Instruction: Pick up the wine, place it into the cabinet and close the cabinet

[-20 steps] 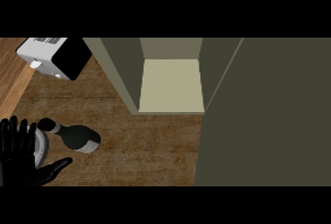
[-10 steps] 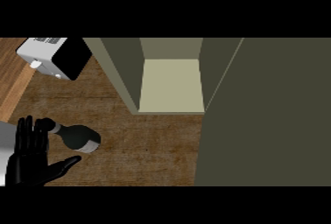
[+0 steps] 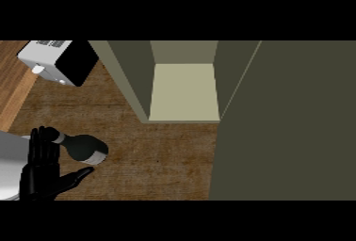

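- Filling the view's right side, the cabinet door [image 3: 292, 122] stands swung open, a dark olive panel.
- The cabinet [image 3: 184, 89] beside it shows a pale inner floor between darker walls.
- The wooden counter [image 3: 153, 160] spreads in front of the cabinet.
- A white-and-black appliance [image 3: 59, 61] sits at the upper left.
- The left hand [image 3: 40, 172] shows at the lower left, fingers straight and together, thumb spread aside, holding nothing.
- The wine [image 3: 84, 148] sits on the counter just right of those fingers, neck toward them and well apart from the cabinet. Whether they touch cannot be told.
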Robot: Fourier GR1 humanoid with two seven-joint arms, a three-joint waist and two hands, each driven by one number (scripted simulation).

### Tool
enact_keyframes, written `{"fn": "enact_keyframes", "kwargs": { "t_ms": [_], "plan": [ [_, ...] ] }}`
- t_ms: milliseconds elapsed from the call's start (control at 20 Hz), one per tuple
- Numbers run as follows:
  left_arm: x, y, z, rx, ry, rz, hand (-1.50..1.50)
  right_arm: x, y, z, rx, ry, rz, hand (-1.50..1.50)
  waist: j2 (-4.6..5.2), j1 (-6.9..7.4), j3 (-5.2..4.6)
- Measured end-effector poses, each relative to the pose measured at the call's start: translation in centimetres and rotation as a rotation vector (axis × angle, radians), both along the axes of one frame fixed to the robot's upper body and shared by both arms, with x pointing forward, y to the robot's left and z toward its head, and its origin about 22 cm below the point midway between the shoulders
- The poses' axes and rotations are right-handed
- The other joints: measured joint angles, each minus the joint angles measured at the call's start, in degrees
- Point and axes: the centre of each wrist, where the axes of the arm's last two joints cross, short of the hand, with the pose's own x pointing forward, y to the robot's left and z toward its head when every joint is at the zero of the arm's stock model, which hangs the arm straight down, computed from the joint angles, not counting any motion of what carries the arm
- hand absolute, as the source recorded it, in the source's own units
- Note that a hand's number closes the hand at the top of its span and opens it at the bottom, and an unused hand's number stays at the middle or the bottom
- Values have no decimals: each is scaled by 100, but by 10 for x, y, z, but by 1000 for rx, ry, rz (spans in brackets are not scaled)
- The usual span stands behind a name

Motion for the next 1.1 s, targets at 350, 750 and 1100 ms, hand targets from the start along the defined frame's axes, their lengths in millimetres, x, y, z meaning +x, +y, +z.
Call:
{"fn": "enact_keyframes", "kwargs": {
  "t_ms": [350,750,1100],
  "plan": [
    [1,3,-17,4,12,-8,-150,-2,3,-5,15,9,15,-150,0,-2,0],
    [11,3,-30,-7,20,-14,-150,0,0,-2,2,3,2,-150,1,-1,0],
    [15,3,-49,-33,16,-33,-150,1,3,2,-1,0,14,-150,2,-1,-1]
  ]
}}
